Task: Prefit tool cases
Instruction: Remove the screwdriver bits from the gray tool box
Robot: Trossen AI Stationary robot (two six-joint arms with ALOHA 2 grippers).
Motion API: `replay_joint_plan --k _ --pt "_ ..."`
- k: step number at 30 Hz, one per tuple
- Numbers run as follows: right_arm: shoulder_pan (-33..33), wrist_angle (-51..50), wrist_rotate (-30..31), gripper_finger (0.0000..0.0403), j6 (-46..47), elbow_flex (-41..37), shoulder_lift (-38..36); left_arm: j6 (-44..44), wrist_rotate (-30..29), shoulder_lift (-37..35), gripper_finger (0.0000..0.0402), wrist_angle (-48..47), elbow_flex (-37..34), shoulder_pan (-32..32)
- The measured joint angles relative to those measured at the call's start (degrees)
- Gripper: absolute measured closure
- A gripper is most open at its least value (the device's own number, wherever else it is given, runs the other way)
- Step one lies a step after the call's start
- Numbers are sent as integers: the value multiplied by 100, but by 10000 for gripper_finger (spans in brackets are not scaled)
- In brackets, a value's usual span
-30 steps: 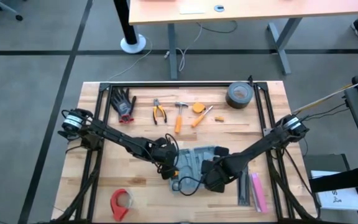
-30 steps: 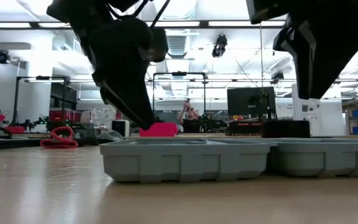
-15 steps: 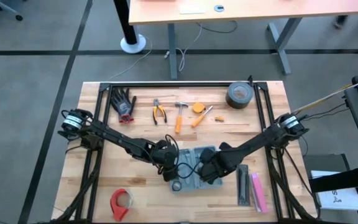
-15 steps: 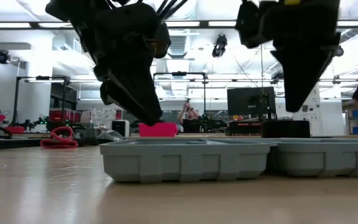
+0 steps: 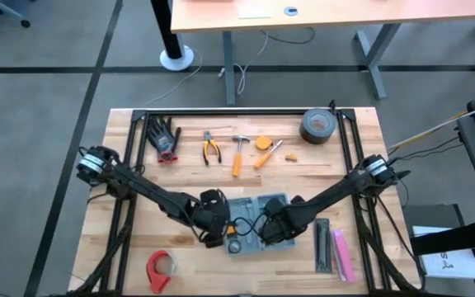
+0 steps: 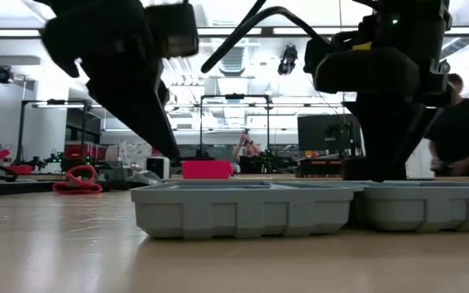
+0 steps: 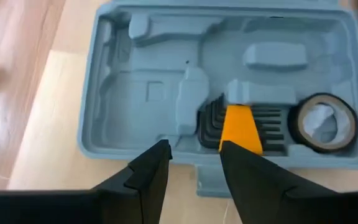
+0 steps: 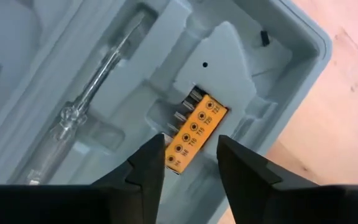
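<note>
A tool case lies opened flat on the bench, toward the middle of its near edge, grey trays up. It looks to me like light, stiff moulded plastic, likely to skid on the wood, so the raised rim seems the best place to take hold. My left fingers [image 7: 194, 155] stand apart over the tray's edge by the hex key set [image 7: 241, 127], holding nothing. My right fingers [image 8: 191, 152] stand apart above the orange bit holder [image 8: 194, 134], also holding nothing.
</note>
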Motion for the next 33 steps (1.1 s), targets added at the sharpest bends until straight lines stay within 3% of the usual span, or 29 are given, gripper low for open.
replay_joint_plan --k 8,16,25,33 --pt "-4 23 -576 256 796 0 -9 795 -452 -41 240 79 -21 -50" --pt "-9 208 -587 258 1666 0 -9 1846 -239 -516 246 1311 -787 -41" --pt "-70 403 -544 247 2065 0 -10 1787 -218 -1155 244 2188 -1563 -43" --pt "-105 197 -544 238 2252 0 -9 1382 -86 -1242 235 2269 -1762 -94"
